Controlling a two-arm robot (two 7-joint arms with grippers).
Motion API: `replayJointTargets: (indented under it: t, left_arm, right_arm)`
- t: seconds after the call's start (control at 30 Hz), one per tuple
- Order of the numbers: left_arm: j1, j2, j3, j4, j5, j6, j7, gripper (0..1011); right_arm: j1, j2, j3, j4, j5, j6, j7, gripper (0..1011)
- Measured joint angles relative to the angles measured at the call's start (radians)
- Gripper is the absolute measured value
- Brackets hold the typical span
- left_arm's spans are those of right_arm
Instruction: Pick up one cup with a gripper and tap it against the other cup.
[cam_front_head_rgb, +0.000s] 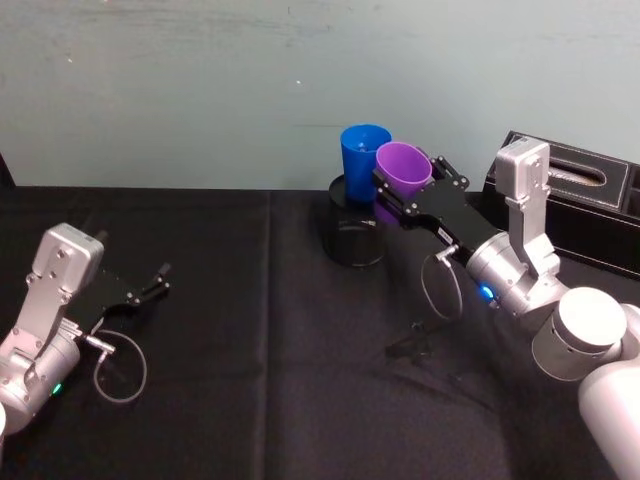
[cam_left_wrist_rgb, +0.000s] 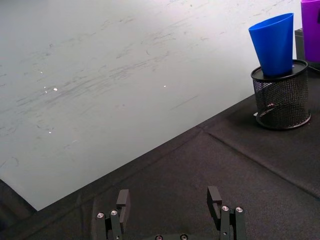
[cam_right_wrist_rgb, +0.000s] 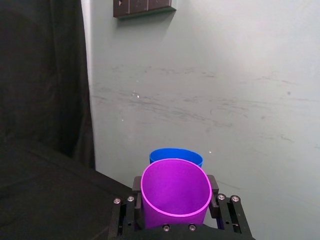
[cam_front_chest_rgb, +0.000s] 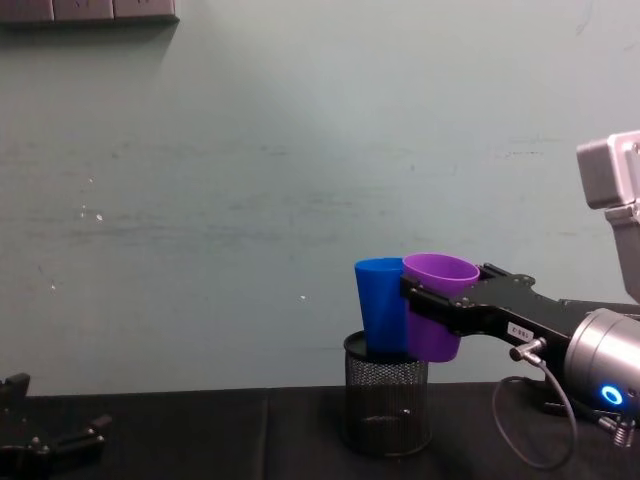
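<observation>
Within the right end effector (cam_front_head_rgb: 411, 182), purple cup (cam_front_head_rgb: 403, 166) is close to blue cup (cam_front_head_rgb: 358, 158).

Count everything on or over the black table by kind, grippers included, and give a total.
Cups: 2 (blue cup, purple cup)
Mesh pen holder: 1
Black box: 1
Grippers: 2 (left gripper open, right gripper shut on the purple cup)
Total: 6
</observation>
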Motion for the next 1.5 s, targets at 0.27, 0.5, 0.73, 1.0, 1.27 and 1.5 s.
replayJointTargets:
  t: [0.27, 0.5, 0.73, 1.0, 1.27, 1.5]
  left_arm:
    - [0.0, 0.0, 0.0, 0.0, 0.0, 0.0, 0.0, 1011]
    - [0.0, 0.0, 0.0, 0.0, 0.0, 0.0, 0.0, 1011]
    - [0.0, 0.0, 0.0, 0.0, 0.0, 0.0, 0.0, 1012]
    - [0.0, 0.0, 0.0, 0.0, 0.0, 0.0, 0.0, 1011]
    - [0.0, 0.0, 0.0, 0.0, 0.0, 0.0, 0.0, 1011]
    - [0.0, 0.0, 0.0, 0.0, 0.0, 0.0, 0.0, 1011]
  right_arm:
    - [0.021, -0.008, 0.001, 0.036, 0.001, -0.008, 0.01, 735]
    - [0.044, -0.017, 0.002, 0.072, 0.005, -0.018, 0.022, 735]
    - [0.061, -0.024, 0.002, 0.103, 0.005, -0.028, 0.029, 735]
    - [0.083, -0.03, 0.001, 0.139, 0.003, -0.045, 0.038, 735]
    - [0.09, -0.032, 0.002, 0.152, 0.0, -0.049, 0.043, 735]
    - [0.091, -0.032, 0.004, 0.15, -0.001, -0.049, 0.044, 735]
